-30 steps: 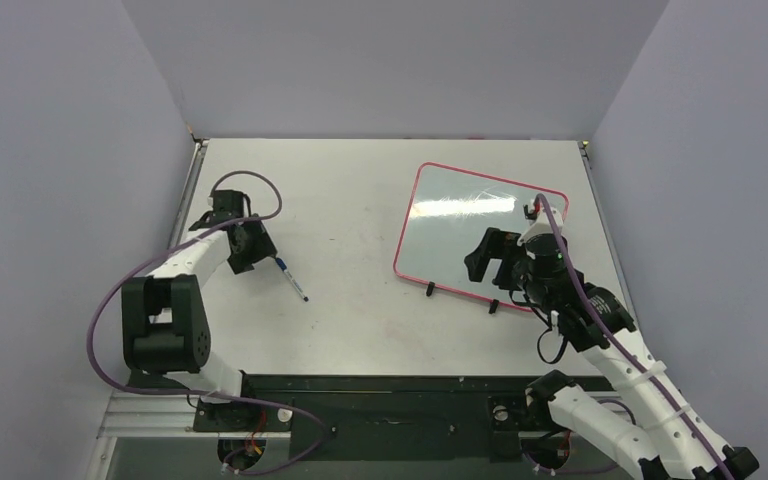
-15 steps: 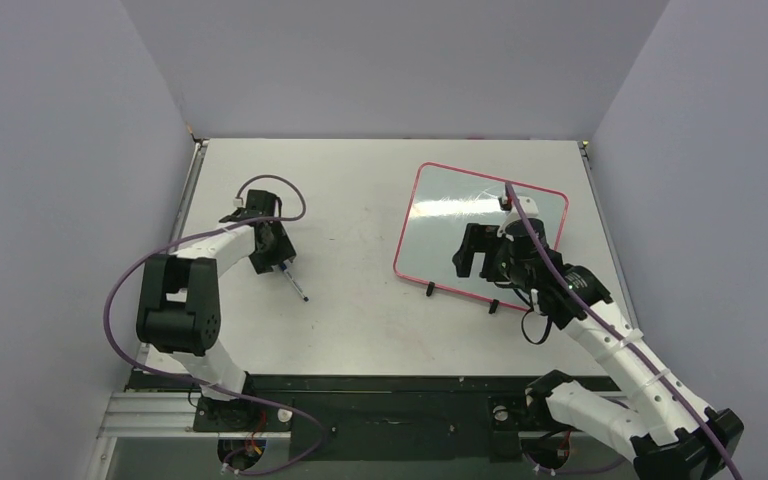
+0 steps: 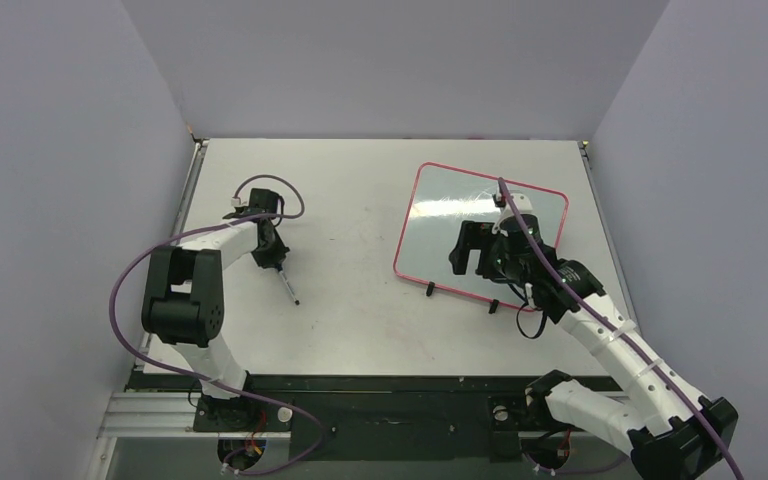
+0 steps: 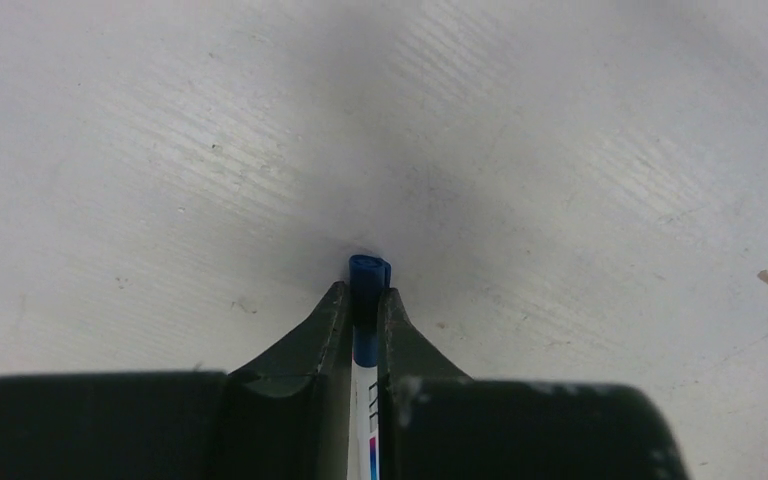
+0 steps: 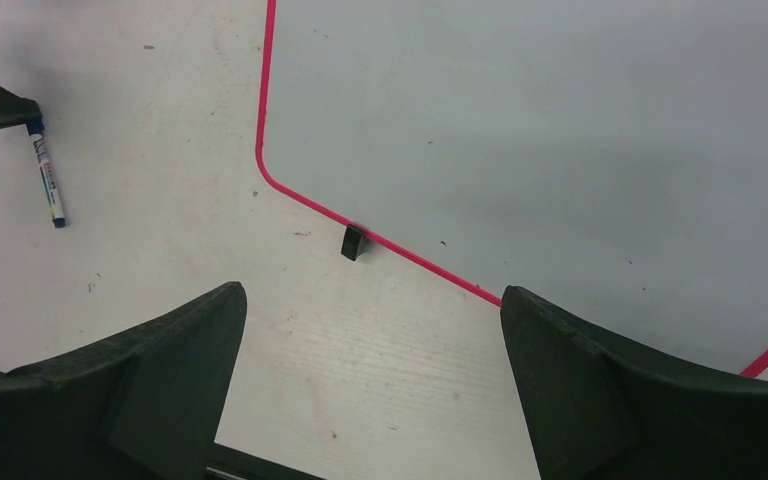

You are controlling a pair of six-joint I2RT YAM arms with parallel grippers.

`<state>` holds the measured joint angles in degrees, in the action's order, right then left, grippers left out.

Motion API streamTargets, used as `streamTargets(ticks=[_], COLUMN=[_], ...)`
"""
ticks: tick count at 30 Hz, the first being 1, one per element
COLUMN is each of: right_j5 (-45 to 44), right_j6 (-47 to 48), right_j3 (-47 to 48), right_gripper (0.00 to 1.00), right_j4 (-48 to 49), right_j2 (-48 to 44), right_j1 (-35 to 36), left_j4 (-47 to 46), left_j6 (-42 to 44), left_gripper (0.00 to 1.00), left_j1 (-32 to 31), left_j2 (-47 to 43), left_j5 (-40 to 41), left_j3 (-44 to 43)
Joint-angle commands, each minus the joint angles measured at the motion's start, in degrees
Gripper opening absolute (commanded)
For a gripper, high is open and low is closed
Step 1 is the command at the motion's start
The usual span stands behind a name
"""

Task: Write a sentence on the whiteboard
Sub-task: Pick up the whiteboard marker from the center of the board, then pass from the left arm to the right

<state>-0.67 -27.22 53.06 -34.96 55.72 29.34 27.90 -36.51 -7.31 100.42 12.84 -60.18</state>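
Note:
The whiteboard, white with a thin pink-red frame, lies at the right of the table. In the right wrist view the whiteboard fills the upper right. Its face is blank and the sentence is out of view. A white pen with a blue end lies on the table at the left. My left gripper is down on its far end. In the left wrist view the left gripper is shut on the pen, whose blue end pokes out past the fingertips. My right gripper hovers over the board's near edge. It stands wide open and empty.
One small black foot sticks out from the board's near frame, and a second foot shows farther right. Grey walls close in the table on three sides. The pen lies far left of the board across bare tabletop.
My left gripper came down over the pen's far end and shut on it, and the pen shifted slightly. My right gripper moved left and forward over the board's near edge, staying open.

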Motion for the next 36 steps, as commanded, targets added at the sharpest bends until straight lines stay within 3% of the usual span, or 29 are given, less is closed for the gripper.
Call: streamTargets(ticks=[1,9,15,23,29,36], right_j5=[2.0,8.9,15.1,17.7,17.6,17.3], right_j6=[0.4,-1.4,-4.5,-10.7,-12.3,-15.1], right_j3=[1.5,-2.3,-6.3,-10.9,-8.3,-4.5], right_gripper=[0.94,0.94,0.95,0.95,0.94,0.9], right_j4=[3.7,13.4,25.0,42.2,47.5,51.7], right_j2=[0.5,-0.1,-0.5,1.5,7.4,14.9], right_j1=[0.4,0.4,0.6,2.9,8.0,12.3], left_j4=[-3.1,-2.5,-5.6,-6.2,-12.3,-15.7], left_j6=[-1.0,-4.6,-9.6,-22.9,-34.6,-41.0], left_gripper=[0.0,0.0,0.0,0.0,0.0,0.0], left_j1=[-0.3,-0.5,-1.8,-4.2,-8.7,-14.0], left_j2=[1.2,-4.2,-14.1,-24.2,-30.2,-35.2], left_j5=[-2.3,-7.6,-12.6,-15.4,-15.7,-13.4], left_j3=[-0.5,0.2,3.5,5.0,8.3,9.3])
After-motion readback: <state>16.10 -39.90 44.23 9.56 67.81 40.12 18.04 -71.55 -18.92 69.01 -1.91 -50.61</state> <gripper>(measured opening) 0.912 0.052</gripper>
